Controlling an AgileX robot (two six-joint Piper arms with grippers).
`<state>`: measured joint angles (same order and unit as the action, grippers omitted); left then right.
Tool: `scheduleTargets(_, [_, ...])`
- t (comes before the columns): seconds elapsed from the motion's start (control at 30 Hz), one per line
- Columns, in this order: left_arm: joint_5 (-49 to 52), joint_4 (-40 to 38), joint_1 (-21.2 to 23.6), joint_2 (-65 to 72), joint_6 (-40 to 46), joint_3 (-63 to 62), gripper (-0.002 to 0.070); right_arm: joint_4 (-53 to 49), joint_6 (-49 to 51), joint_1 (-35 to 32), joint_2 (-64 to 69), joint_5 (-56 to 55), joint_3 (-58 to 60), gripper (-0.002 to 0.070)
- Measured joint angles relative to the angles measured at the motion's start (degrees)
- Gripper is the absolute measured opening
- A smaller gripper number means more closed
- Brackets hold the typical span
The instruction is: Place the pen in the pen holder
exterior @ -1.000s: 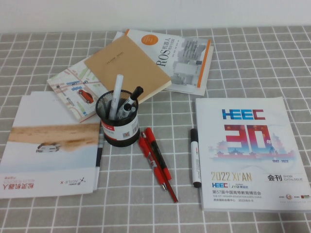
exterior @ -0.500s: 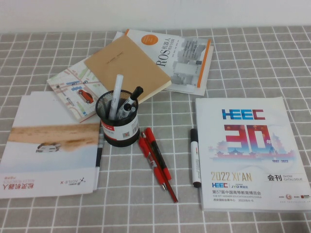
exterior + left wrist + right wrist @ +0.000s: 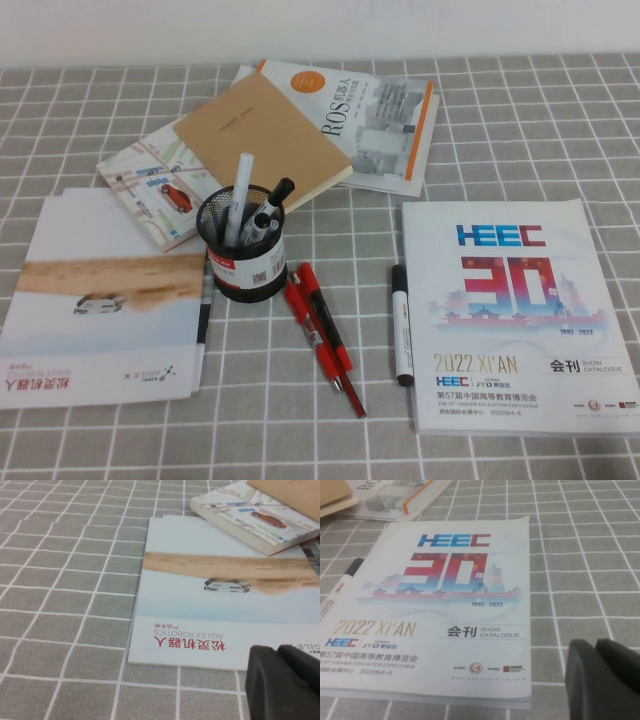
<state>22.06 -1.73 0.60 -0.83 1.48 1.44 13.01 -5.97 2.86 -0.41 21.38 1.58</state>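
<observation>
I see the slim all-white marker pen (image 3: 239,198) standing upright in the small round black wire-mesh pen holder (image 3: 243,262) on the desk, so I judge the task done. My left pincer (image 3: 285,682) and right pincer (image 3: 602,677) hang low at the desk's near edge, each holding nothing; I cannot tell their spread.

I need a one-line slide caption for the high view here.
White pen upright in the black mesh pen holder, red pens beside it; left gripper and right gripper outside this view.

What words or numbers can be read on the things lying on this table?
"HEEC 30", "1992 - 2022", "2022 XI'AN", "SHOW CATALOGUE": white catalogue.
"AGILEX ROBOTICS": car brochure.
"ROS": book.
Pen holder label and pen print: too small.
Left gripper and right gripper: unmarked, parked.
</observation>
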Motion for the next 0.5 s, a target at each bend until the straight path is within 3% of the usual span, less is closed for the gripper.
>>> scheduleTargets(0.5, [0.0,0.0,0.0,0.0,0.0,0.0,-0.0003,0.8,0.0,0.0,0.0,0.0,0.0,-0.0013])
